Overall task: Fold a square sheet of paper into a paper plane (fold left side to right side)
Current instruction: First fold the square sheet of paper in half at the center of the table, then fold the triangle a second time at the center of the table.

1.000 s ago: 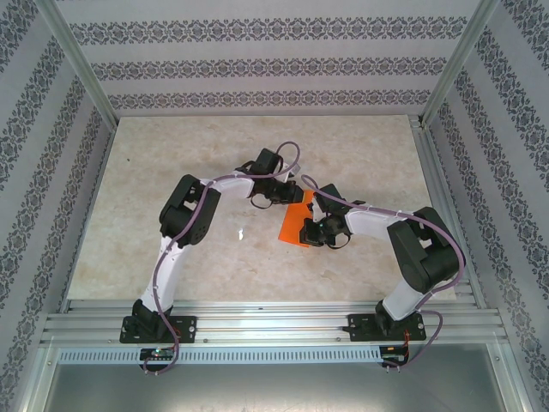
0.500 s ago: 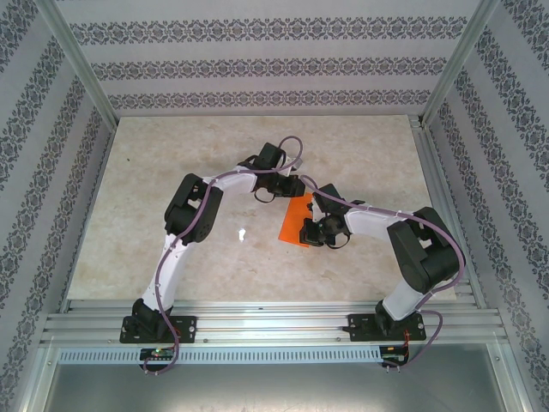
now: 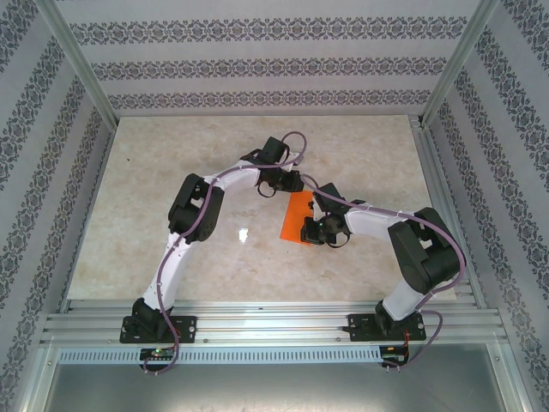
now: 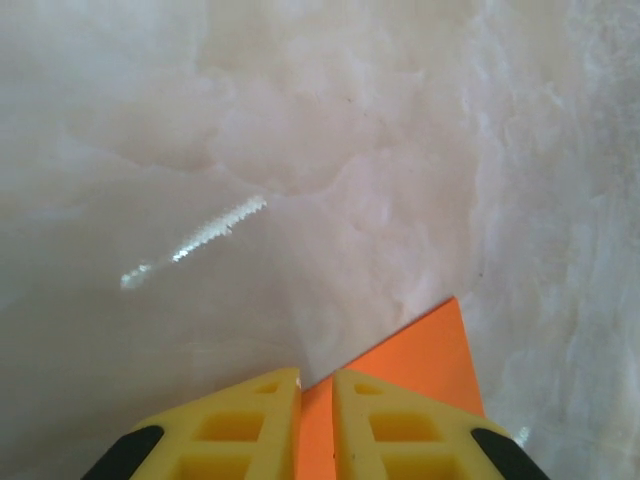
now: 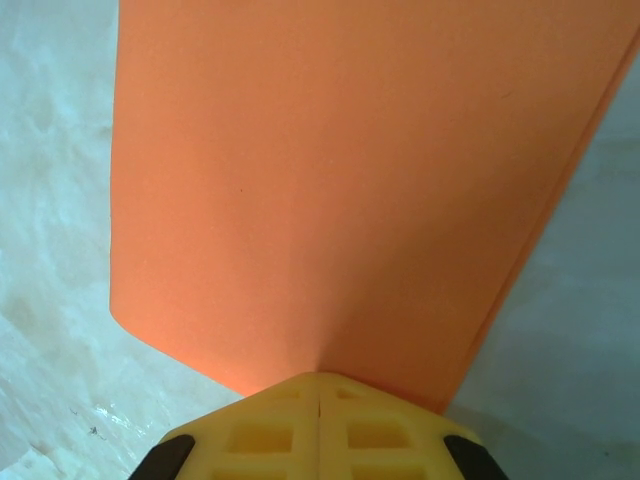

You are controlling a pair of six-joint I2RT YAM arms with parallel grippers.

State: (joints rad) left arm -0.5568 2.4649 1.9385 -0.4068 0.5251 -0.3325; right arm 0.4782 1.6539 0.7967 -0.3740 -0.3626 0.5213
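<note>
Right fingers (image 5: 330, 410) are clamped shut on the near edge of the paper (image 3: 296, 219), I guess to steady the folded sheet mid surface (image 3: 360, 163), while left fingers (image 4: 295, 395) sit almost closed over its far corner, can't tell if gripping.

Setting: robot lab test cell. Left arm (image 3: 171, 257) and right arm (image 3: 416, 253) are bolted to an aluminium rail (image 3: 274, 324) at the bench (image 3: 360, 146) edge - boxed in by patterned wall panels (image 3: 257, 64) and aluminium corner posts (image 3: 77, 64).
</note>
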